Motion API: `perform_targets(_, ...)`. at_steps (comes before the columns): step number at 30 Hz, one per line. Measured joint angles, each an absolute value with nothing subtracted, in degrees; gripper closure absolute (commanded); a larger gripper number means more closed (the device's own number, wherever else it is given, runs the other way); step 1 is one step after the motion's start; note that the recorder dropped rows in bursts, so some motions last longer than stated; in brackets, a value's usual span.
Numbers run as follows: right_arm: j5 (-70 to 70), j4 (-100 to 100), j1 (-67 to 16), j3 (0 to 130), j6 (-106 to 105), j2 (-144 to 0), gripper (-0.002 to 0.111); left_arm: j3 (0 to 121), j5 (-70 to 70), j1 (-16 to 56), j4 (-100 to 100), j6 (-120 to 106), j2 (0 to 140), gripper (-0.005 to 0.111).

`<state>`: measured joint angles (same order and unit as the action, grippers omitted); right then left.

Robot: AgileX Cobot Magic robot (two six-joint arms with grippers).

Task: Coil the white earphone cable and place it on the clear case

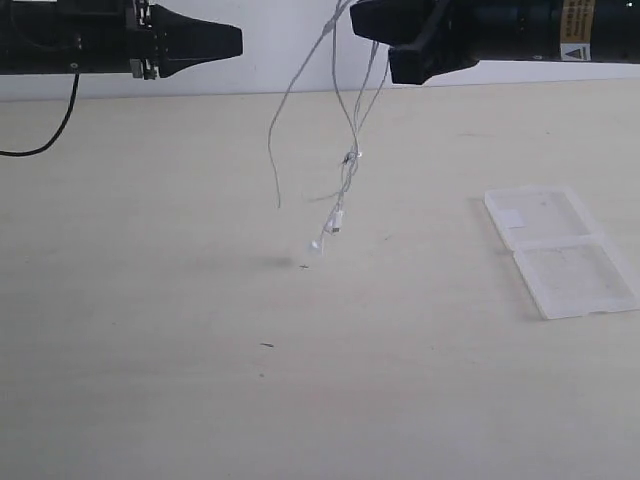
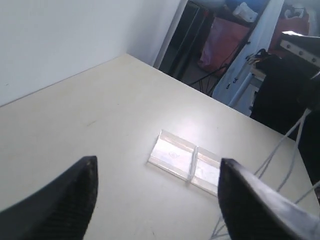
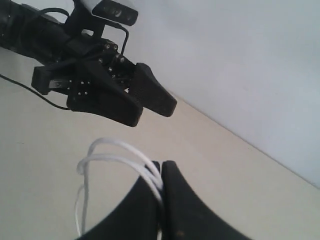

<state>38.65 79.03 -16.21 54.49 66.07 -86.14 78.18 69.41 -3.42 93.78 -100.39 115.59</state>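
Nearest the camera there is just bare table point(image 1: 300, 420), and then, at mid-frame, the action: the white earphone cable point(image 1: 347, 165) dangles in a loose bundle. Its small white end pieces sit lowest, and their shadow falls apart to the left, so they look to hang just clear of the surface, though that is hard to confirm. The cable's long axis runs near vertical, from the top centre of the frame down to the middle. One free strand arcs out to the left and ends in mid-air. Over at right middle lies the clear case point(image 1: 575, 275), flat and opened out, well apart from the cable, its length slanting from upper left to lower right with the label patch on the upper half. Farthest back, at the top, the right gripper point(image 3: 161, 165) has its fingers pressed together on several strands of the wire, while the left gripper point(image 1: 232, 40) stands wide apart and empty, near the cable but not touching it. This wire should be featherlight, limp and prone to tangling. A good hold looks to be the bundled strands above the end pieces, not the delicate ends themselves.
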Motion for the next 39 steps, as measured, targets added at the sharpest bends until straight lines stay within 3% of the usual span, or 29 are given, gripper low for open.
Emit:
perform_targets(10,45.65,79.51,-16.21,54.49,67.03,-86.85,0.108,77.75,69.53,-0.5,92.57,-105.31,115.59,0.041)
perform_targets(39,37.35,71.27,-16.21,60.68,64.82,-94.77,0.108,77.62,69.53,1.83,93.78,-119.85,120.0,0.041)
